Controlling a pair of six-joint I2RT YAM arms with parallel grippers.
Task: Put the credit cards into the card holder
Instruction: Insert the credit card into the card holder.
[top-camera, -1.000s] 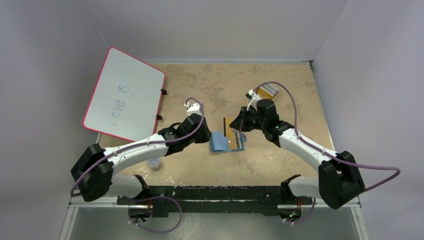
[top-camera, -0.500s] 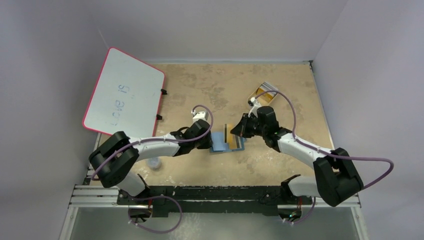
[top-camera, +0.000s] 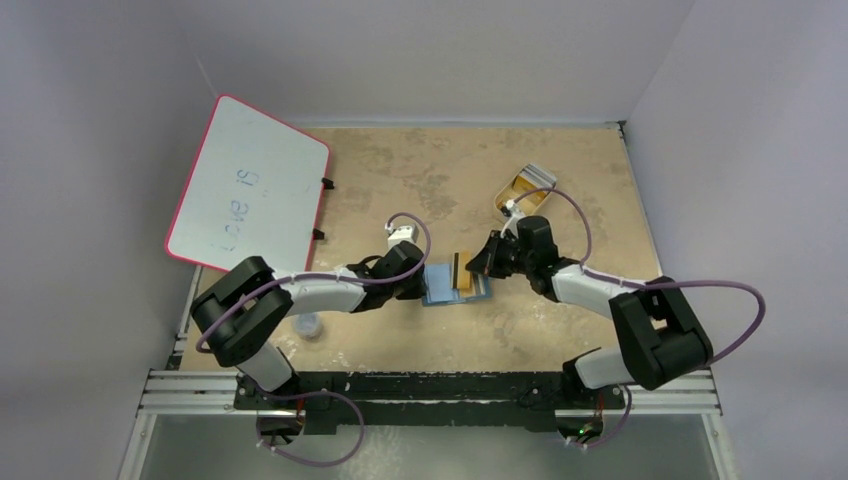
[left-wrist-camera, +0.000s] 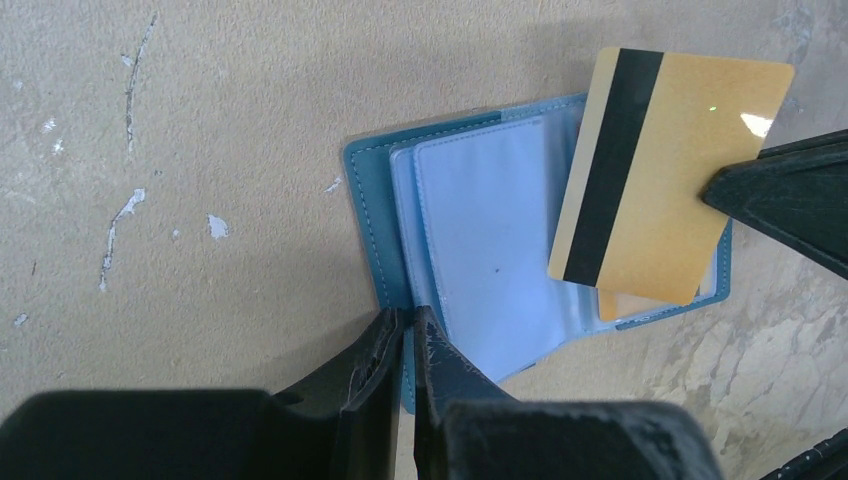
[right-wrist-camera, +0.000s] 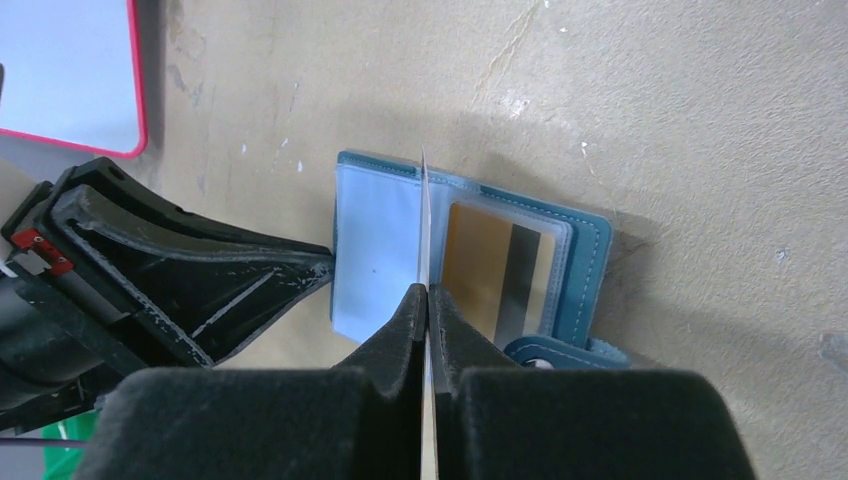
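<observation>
The blue card holder (top-camera: 445, 288) lies open on the table, its clear pockets up (left-wrist-camera: 480, 230). My left gripper (left-wrist-camera: 410, 335) is shut on the edge of its left cover (top-camera: 420, 285). My right gripper (right-wrist-camera: 427, 297) is shut on an orange-yellow credit card with a dark stripe (left-wrist-camera: 650, 170), held tilted over the holder's right half (top-camera: 462, 270). In the right wrist view that card shows edge-on (right-wrist-camera: 423, 210). Another orange card (right-wrist-camera: 495, 270) sits in a right-hand pocket. More cards lie in the beige tray (top-camera: 525, 187).
The pink-rimmed whiteboard (top-camera: 250, 185) leans at the back left, its corner also in the right wrist view (right-wrist-camera: 60, 70). A small clear object (top-camera: 310, 326) lies near the left arm. The left fingers (right-wrist-camera: 200, 280) are close to the right gripper.
The left arm has swung lower and taken hold of the holder's left edge. The right gripper has come down and slightly toward the front, bringing the card onto the holder's right half.
</observation>
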